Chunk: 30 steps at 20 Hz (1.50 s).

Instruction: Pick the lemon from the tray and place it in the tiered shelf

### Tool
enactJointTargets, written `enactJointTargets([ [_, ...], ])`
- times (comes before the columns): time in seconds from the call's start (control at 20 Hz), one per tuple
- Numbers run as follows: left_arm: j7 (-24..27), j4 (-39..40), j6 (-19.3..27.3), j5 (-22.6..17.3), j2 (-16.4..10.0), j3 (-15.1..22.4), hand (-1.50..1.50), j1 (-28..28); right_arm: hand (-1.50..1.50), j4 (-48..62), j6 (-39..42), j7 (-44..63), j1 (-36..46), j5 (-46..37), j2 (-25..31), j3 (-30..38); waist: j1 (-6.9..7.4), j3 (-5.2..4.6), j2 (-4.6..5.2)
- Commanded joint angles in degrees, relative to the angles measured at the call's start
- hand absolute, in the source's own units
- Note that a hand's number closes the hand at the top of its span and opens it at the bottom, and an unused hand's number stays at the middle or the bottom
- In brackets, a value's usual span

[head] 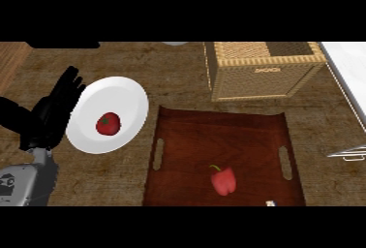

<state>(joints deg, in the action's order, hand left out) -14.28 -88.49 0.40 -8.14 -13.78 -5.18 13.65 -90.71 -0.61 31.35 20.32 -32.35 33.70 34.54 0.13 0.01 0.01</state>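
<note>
On my feed the left hand (50, 114) shows at the far left, released, its black fingers straight and pointing up the view, holding nothing. It sits just beside the left rim of a white plate (129, 97), and I cannot tell whether it touches it. A red tomato (108, 124) lies on the plate, a little below its middle. Right of the plate, a dark wooden tray (214, 140) with slot handles rests on the table (178, 77). What I see lying on the tray is a red pepper (223, 181) with a green stem, low and near the middle, well apart from the hand. Beyond the tray's far edge stands an open wicker basket (265, 72). The white tiered shelf (350, 68) with grey rails is cut off by the right edge
</note>
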Motion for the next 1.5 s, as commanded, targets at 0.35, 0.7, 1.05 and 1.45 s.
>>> enactJointTargets([
  [0.35,3.17,5.18,0.63,2.08,2.43,0.44,0.0,2.42,-1.5,16.54,-12.0,-13.75,6.61,2.47,6.41,6.12,-0.02,0.01,0.15],
  [0.7,0.31,1.35,-0.82,0.95,0.77,-0.99,0.0,-0.41,-1.5,15.3,-0.99,-14.85,1.28,13.41,9.69,9.9,-0.95,-0.03,-0.22],
  [1.05,0.43,2.45,-0.34,1.26,1.03,-1.51,0.0,1.68,-1.5,16.12,12.01,-12.76,-6.4,25.66,16.09,22.06,-1.39,-0.01,-0.24],
  [1.45,1.13,-0.54,0.7,2.5,1.85,-1.08,0.0,-2.04,-1.5,15.11,29.44,-19.08,-20.34,39.93,16.15,39.89,-2.42,0.02,-0.56],
])
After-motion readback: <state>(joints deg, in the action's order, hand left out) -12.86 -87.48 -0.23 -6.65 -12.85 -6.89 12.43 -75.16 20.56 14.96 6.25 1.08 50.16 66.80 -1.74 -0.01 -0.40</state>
